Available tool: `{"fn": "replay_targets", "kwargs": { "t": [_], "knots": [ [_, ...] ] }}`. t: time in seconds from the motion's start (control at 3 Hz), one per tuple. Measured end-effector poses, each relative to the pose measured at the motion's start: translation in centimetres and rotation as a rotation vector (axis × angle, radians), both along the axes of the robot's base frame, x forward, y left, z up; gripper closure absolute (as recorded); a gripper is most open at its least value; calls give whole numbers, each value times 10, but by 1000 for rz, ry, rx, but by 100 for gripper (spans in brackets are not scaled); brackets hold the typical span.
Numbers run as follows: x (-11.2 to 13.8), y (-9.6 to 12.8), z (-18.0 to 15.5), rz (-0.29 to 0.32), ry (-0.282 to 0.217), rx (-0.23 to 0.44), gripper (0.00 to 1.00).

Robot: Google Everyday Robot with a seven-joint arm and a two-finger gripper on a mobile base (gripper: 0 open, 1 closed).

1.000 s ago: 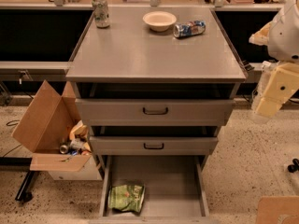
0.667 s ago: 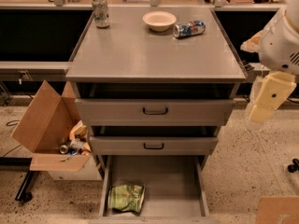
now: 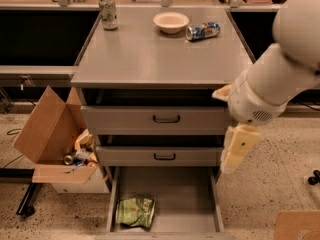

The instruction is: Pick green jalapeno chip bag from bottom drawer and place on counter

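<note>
The green jalapeno chip bag (image 3: 135, 212) lies crumpled at the front left of the open bottom drawer (image 3: 182, 199). The counter (image 3: 160, 56) is the flat grey top of the cabinet. My gripper (image 3: 232, 165) hangs pointing down from the white arm at the right. It is beside the right end of the middle drawer, above the bottom drawer's right edge. It is well to the right of the bag and higher, not touching it.
On the counter stand a pale bowl (image 3: 171, 22), a blue soda can on its side (image 3: 202, 31) and an upright can (image 3: 108, 13). An open cardboard box with trash (image 3: 47, 134) sits left of the cabinet. A wooden object (image 3: 297, 226) is at the bottom right.
The arm and gripper have moved left and down, from beside the cabinet's top right corner to next to the middle drawer. The bag has not moved.
</note>
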State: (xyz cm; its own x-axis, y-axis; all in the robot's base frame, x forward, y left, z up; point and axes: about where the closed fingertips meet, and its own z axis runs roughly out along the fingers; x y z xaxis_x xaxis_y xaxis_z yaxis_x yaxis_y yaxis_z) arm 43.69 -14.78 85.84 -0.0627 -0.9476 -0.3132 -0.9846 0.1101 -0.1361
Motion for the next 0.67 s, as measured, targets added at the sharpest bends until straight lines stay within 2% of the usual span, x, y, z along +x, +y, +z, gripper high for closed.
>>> {"fn": "replay_targets", "kwargs": {
  "t": [0.33,0.67],
  "knots": [
    [-7,44,-50,51,51,48,0],
    [-14,81,-85,44,80,121,0]
  ]
}}
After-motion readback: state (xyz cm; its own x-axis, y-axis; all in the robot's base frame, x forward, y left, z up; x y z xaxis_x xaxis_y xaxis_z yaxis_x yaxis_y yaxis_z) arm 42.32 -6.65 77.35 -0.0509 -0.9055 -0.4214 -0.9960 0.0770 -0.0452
